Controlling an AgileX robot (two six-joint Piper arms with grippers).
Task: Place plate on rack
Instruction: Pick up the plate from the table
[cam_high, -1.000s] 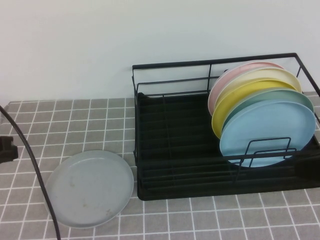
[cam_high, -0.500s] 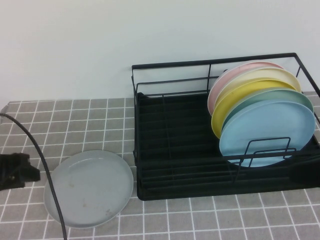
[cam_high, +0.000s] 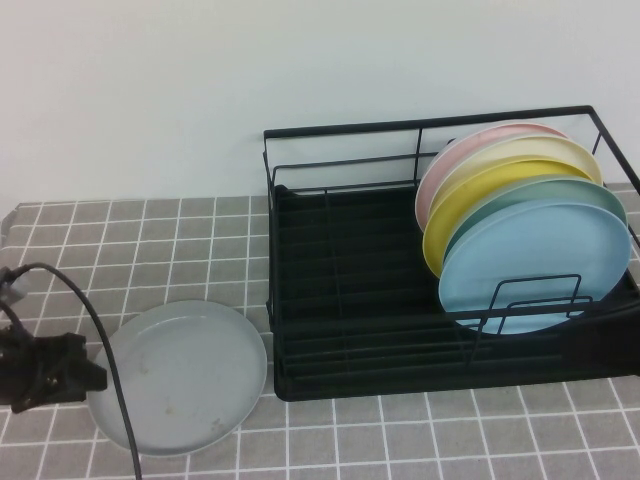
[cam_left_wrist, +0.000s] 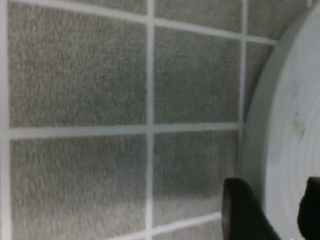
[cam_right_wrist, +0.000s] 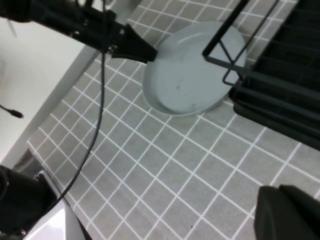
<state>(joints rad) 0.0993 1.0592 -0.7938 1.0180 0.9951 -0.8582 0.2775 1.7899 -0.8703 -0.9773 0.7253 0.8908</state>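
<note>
The pale grey plate (cam_high: 180, 375) lies flat on the tiled counter, left of the black wire rack (cam_high: 350, 290). My left gripper (cam_high: 95, 378) is at the plate's left rim. In the left wrist view the gripper (cam_left_wrist: 277, 215) is open, with one finger (cam_left_wrist: 245, 212) beside the rim and the other over the plate (cam_left_wrist: 295, 125). My right gripper (cam_right_wrist: 287, 215) is shut and empty, high above the tiles in front of the rack (cam_right_wrist: 280, 75), out of the high view. The plate also shows in the right wrist view (cam_right_wrist: 192, 75).
Several coloured plates stand upright in the rack's right half, the light blue one (cam_high: 535, 250) in front. The rack's left half holds nothing. A black cable (cam_high: 100, 340) arches over the left arm. A white wall stands behind.
My left gripper has come in from the left edge of the view, moving down, to the plate's left rim. The plate and rack have not moved.
</note>
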